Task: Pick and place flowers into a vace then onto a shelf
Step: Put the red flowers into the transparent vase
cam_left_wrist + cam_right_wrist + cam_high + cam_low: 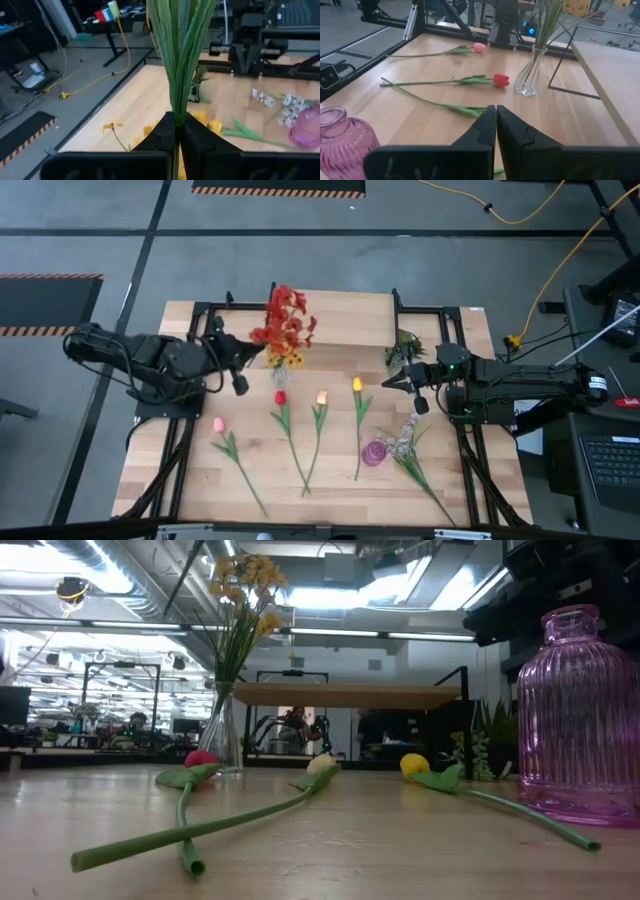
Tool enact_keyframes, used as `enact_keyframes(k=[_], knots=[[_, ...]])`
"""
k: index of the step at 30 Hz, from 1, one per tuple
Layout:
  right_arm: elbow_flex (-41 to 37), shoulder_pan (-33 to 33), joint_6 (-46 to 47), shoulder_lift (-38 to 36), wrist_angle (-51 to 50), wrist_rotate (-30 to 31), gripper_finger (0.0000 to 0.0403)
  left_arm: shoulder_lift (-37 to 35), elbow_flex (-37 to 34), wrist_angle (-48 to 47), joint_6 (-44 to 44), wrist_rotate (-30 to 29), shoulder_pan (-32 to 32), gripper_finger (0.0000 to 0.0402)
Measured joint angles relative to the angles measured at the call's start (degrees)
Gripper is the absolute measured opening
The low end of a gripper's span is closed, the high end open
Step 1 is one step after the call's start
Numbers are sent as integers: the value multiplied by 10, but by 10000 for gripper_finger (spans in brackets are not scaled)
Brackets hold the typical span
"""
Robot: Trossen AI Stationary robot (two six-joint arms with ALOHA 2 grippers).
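Note:
My left gripper (pixel 256 352) is shut on the green stems of the red spray (pixel 286 318), whose red heads show over the near-left part of the shelf (pixel 345 315). Just below it, a clear vase (pixel 280 376) stands on the table with the yellow-orange spray (pixel 245 580) in it. My right gripper (pixel 393 381) is shut on nothing and hovers right of the yellow tulip (pixel 357 384). The pink tulip (pixel 218 424), red tulip (pixel 281 397) and orange tulip (pixel 322 396) lie flat on the table. The white spray (pixel 402 442) lies beside the pink vase (pixel 373 453). My left gripper pinches the red spray's bundle of green stems (pixel 176 107) between its two fingers, which lie across the stems. The stems rise out of the fingers. The fingers (pixel 160 137) hide the lower ends, so whether they reach the vase cannot be told.
A small green leafy sprig (pixel 403 348) stands at the shelf's right end, close to my right gripper. The shelf's black legs (pixel 560 70) stand just behind the clear vase (pixel 529 80). Tulip stems stretch toward the near edge. Bare wood lies at the table's near-left corner (pixel 160 480).

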Motion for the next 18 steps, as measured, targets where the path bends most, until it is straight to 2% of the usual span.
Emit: enact_keyframes(k=[3,6,10,14,18], knots=[[0,0,0,0,3,0,18,-45,-57,60,47,34,29,6],[0,0,0,0,3,0,18,-86,-101,134,100,96,59,6],[0,0,0,0,8,0,18,-127,-146,183,134,146,99,6],[0,0,0,0,31,0,18,-151,-184,207,145,199,144,6],[0,0,0,0,64,0,18,-157,-226,290,185,268,188,6]])
